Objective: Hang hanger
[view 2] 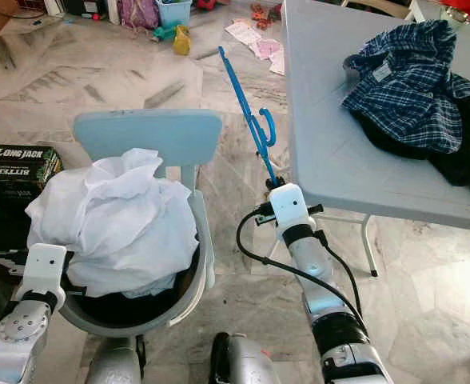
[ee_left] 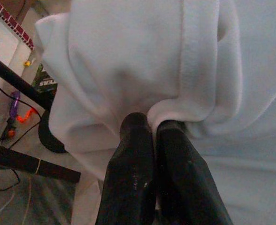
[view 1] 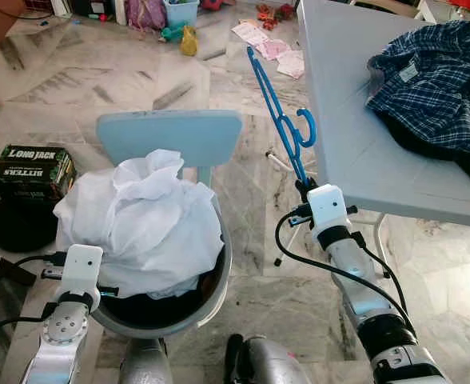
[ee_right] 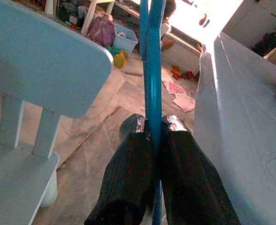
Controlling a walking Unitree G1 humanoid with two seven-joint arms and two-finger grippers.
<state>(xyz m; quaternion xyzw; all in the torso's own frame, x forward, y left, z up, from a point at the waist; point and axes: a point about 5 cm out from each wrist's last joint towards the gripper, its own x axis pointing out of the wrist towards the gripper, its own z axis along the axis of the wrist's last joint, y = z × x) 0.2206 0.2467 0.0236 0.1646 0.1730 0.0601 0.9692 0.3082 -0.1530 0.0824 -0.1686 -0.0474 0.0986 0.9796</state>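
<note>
The right tool [ee_right: 153,129] is clenched on a blue hanger [view 1: 276,120], the two black fingers [ee_right: 128,159] pressed to either side of its thin rod. From that grip the hanger runs up and away from the robot, leaning toward its left, so that its long axis lies along the line of the fingers and its far tip is seen over the marble floor [view 1: 99,80]. The hook [view 1: 305,128] curls out partway along, on the side toward the desk [view 1: 355,152], just beside that desk's near edge. The hanger is slim plastic, bright blue, with nothing on it. No rail or peg to take it can be made out, so the place of hanging cannot be told; the right arm is plainly the one carrying the task.

The left tool [ee_left: 152,126] is closed, its fingertips pinching a fold of white cloth [view 1: 139,216] heaped in a grey basket [view 1: 211,296] on a pale blue chair [view 1: 171,136]. A checked shirt [view 1: 435,80] is crumpled on the desk, well apart from the hanger. A dark box [view 1: 27,172] is seen on the floor beside the chair.
</note>
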